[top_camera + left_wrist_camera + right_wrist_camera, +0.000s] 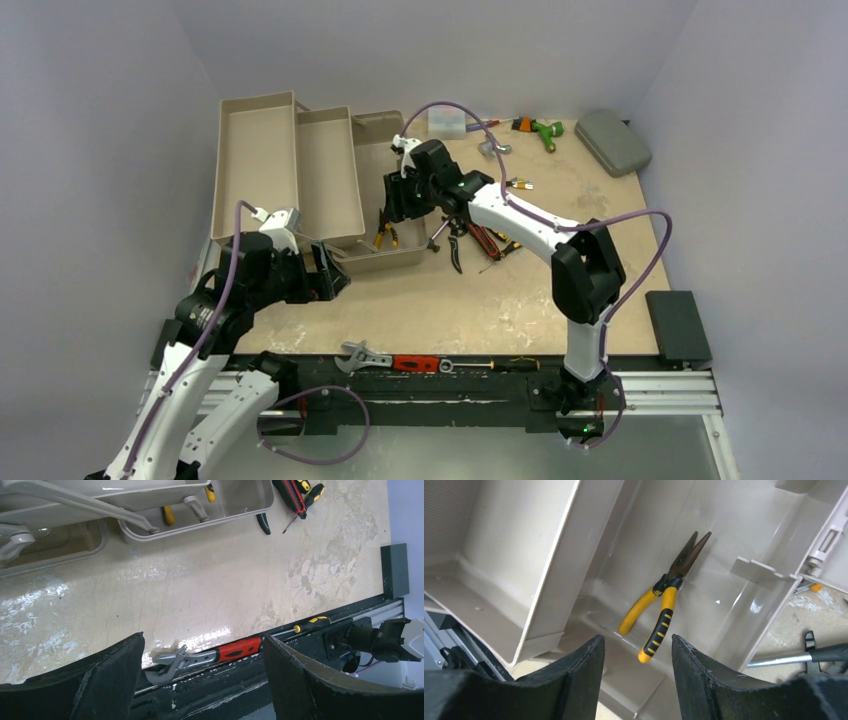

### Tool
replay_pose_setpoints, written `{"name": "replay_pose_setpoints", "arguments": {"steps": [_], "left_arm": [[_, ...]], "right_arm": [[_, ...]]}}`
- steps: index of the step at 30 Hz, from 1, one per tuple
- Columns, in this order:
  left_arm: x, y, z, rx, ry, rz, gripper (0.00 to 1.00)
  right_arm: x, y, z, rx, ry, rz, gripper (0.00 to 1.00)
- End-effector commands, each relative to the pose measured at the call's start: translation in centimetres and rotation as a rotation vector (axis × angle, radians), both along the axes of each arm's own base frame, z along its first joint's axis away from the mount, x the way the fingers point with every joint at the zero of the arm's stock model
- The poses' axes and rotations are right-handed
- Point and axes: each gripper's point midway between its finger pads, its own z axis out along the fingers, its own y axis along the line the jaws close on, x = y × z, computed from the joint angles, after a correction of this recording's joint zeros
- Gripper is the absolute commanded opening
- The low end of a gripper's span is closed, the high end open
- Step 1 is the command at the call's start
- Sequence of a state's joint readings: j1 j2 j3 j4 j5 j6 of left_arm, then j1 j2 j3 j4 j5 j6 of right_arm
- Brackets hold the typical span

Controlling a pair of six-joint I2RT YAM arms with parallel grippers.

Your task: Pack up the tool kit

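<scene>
Pale counter (470, 300) carries the toolbox (392, 258) at its far left corner; yellow pliers (667, 587) lie inside, beneath our empty, parted right hand (637, 647). Our left hand (202, 641) gapes empty. Lifting carelessly, we could snag the fold-out tray (330, 170).

Tan table (500, 300) (toolbox (258, 160), loose tools (487, 240))

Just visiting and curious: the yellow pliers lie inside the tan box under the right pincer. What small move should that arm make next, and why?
Probably lift the right pincer up, clear of the toolbox. Its fingers stand apart with nothing between, the pliers lie loose on the box floor, and more tools wait on the table beside it.
</scene>
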State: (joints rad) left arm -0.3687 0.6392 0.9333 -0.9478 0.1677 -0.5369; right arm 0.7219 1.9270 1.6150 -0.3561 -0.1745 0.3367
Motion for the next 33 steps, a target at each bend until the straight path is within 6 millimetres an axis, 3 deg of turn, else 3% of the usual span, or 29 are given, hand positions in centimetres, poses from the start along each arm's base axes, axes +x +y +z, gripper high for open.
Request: {"name": "replay_pose_setpoints", "arguments": {"steps": [1,6,10,13,18,22,28,33], "left_arm": [[0.1,1.2,1.1,0.024,-0.043,0.061,0.86],[-0.1,5.2,1.4,0.091,-0.092,0.274,0.93],[-0.4,7.0,1.7,0.132,-0.102,0.356,0.94],[-0.7,8.9,1.8,0.185,-0.088,0.448,0.94],[-0.9,11.1,2.1,0.254,-0.097,0.546,1.0],[-0.9,12.4,2.7,0.296,-0.119,0.601,1.0],[-0.5,13.4,3.2,0.332,-0.14,0.649,1.0],[-0.2,12.9,3.2,0.323,-0.139,0.632,1.0]], "right_arm": [[-0.5,-1.0,4.9,0.05,-0.096,-0.015,0.52],[-0.3,-4.8,5.1,-0.049,-0.152,-0.138,0.65],[0.6,-7.8,3.4,-0.114,-0.139,-0.264,0.69],[1.1,-8.6,1.2,-0.128,-0.092,-0.307,0.69],[0.8,-7.0,-2.5,-0.123,0.008,-0.274,0.64],[0.2,-5.7,-4.2,-0.098,0.058,-0.249,0.57],[-1.9,-2.2,-4.0,-0.043,0.058,-0.217,0.26],[-2.4,-3.0,-4.0,-0.039,0.04,-0.278,0.16]]}}
